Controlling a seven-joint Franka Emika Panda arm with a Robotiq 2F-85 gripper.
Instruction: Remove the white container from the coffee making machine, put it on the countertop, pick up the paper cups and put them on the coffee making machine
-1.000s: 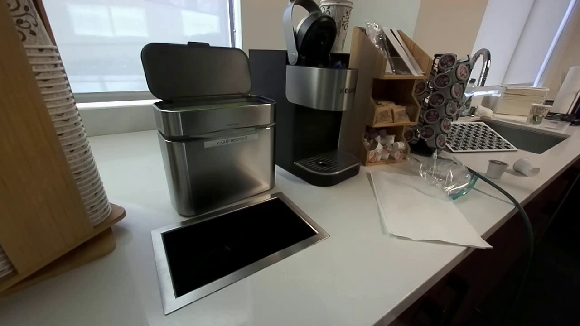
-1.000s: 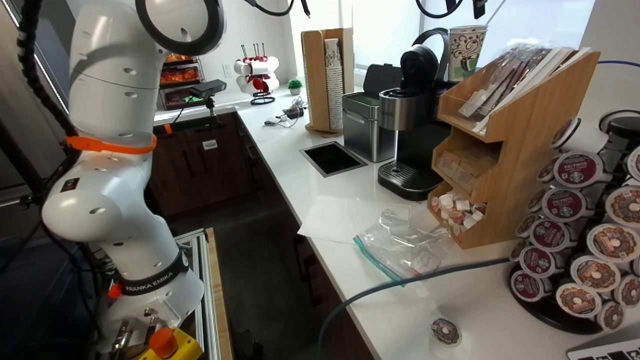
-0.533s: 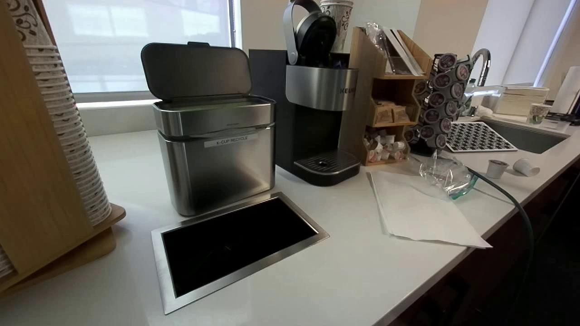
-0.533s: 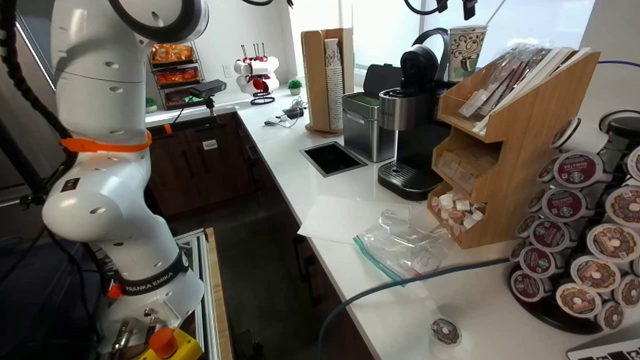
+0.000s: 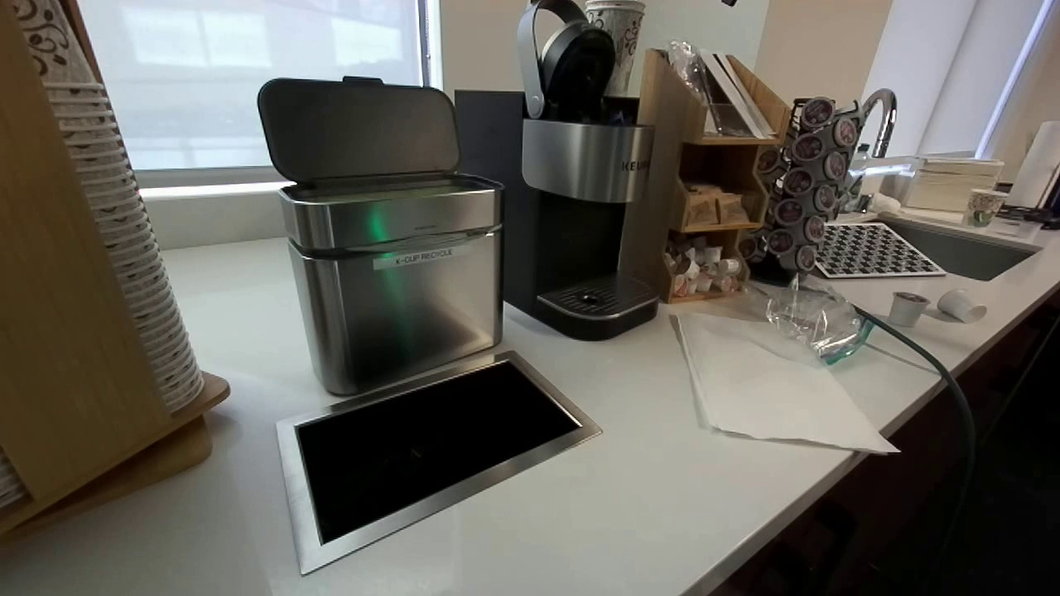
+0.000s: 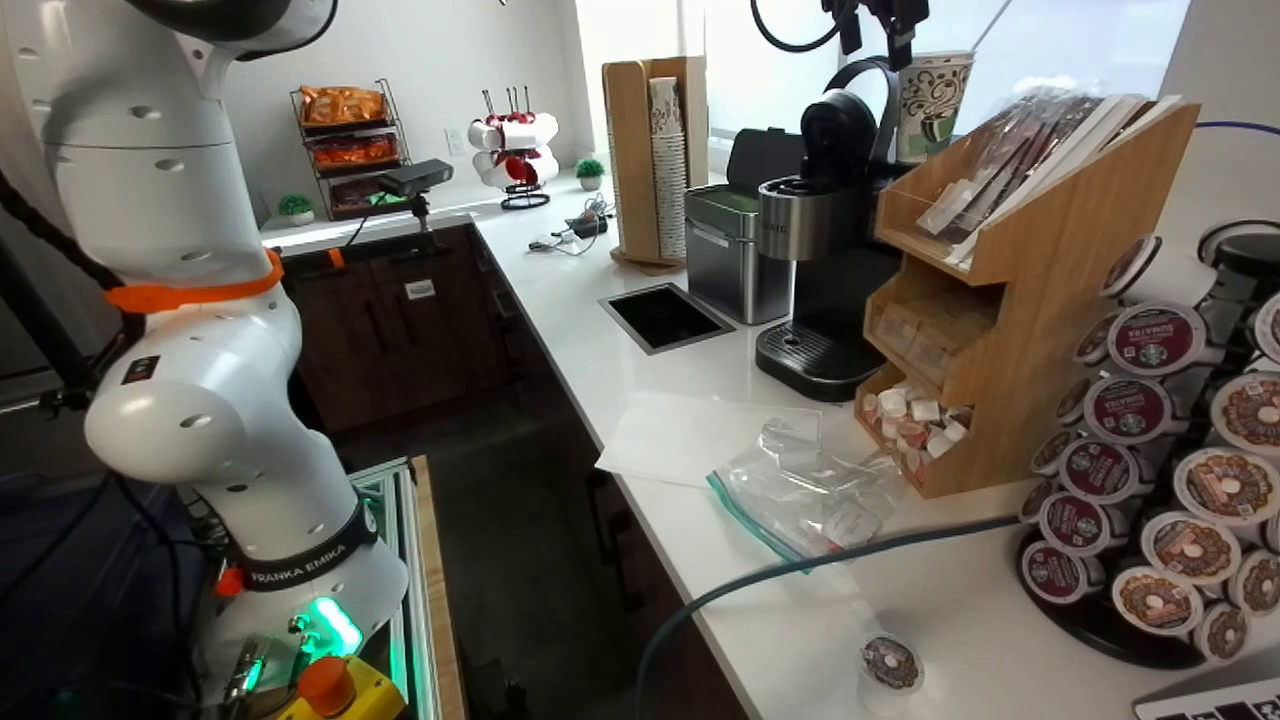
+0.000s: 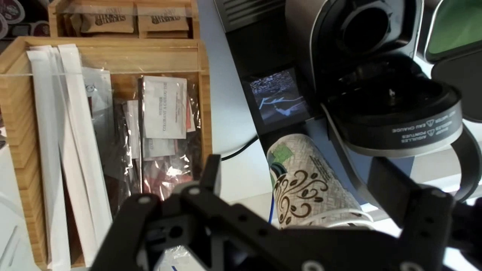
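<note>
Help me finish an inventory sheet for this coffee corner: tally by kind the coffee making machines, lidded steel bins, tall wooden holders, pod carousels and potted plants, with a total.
Coffee making machine: 1
Lidded steel bin: 1
Tall wooden holders: 2
Pod carousel: 1
Potted plants: 2
Total: 7

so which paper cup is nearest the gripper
The nested paper cups atop the coffee making machine: in the wrist view they show between the fingers of the open gripper. The cups in the tall wooden holder and the cup by the sink are farther off.
</note>
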